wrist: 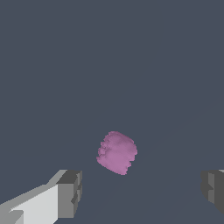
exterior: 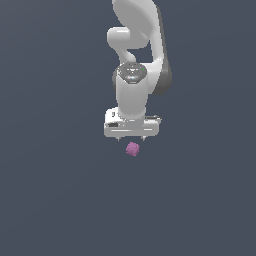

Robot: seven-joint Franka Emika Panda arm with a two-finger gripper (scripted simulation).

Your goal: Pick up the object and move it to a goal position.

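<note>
The object (exterior: 132, 149) is a tiny magenta-pink, bumpy, berry-like lump on the dark grey floor. In the exterior view it lies just in front of and below the white gripper (exterior: 131, 138), whose short fingertips point down. In the wrist view the object (wrist: 117, 152) sits a little beyond the line between the two grey fingertips, nearer the left one. The gripper (wrist: 142, 192) is open wide and empty. One fingertip (wrist: 70, 192) shows fully, the other (wrist: 214, 189) is cut by the frame edge.
The white arm (exterior: 137, 45) rises behind the gripper at the top of the exterior view. The plain dark grey floor (exterior: 55, 190) spreads all round. No other object or goal marker shows.
</note>
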